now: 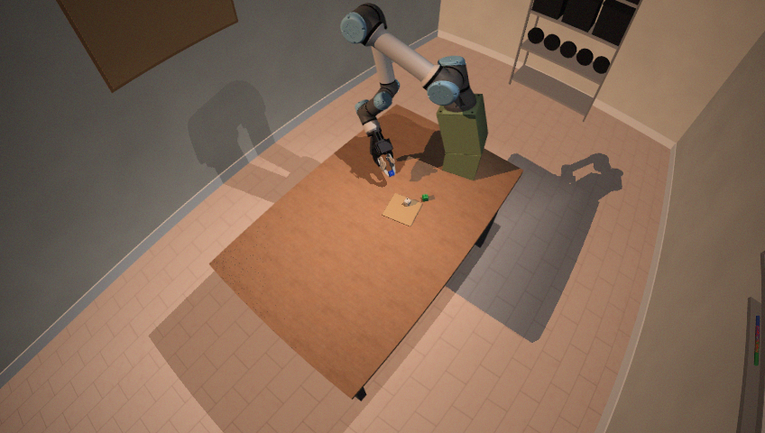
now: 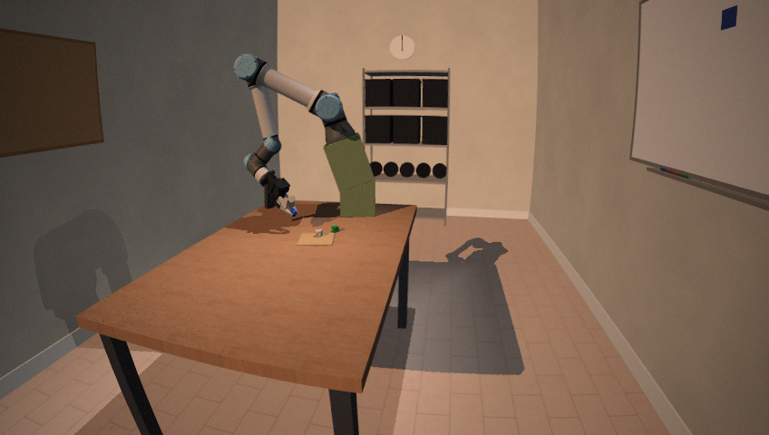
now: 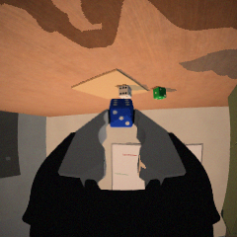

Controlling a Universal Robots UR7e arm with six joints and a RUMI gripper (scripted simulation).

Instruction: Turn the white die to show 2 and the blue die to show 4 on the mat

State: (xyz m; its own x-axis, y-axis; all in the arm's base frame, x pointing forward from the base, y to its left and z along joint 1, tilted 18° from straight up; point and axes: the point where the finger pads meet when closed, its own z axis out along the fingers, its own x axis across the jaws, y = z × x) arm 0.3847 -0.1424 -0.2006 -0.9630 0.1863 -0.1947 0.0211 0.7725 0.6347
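My gripper [image 1: 388, 170] [image 2: 290, 210] [image 3: 120, 110] is shut on the blue die and holds it above the table, behind the mat. The gripper is tilted, its fingers pointing obliquely toward the mat side. The blue die [image 1: 391, 173] [image 2: 293, 212] [image 3: 121, 113] shows three diagonal pips on the face toward the wrist camera and several on its adjoining narrow-looking face. The white die [image 1: 407, 201] [image 2: 318, 232] [image 3: 124, 91] sits on the tan mat [image 1: 398, 213] [image 2: 310, 240] [image 3: 97, 87], near its back edge; its top number is too small to read. The green die [image 1: 425, 198] [image 2: 335, 228] [image 3: 159, 92] sits beside the mat, its top number unclear.
The green robot pedestal [image 1: 462, 140] [image 2: 356, 183] stands at the back of the wooden table [image 1: 332, 257] [image 2: 242, 291], behind the green die. The arm's shadow falls on the table around the gripper. A shelf rack [image 2: 406, 110] stands against the far wall.
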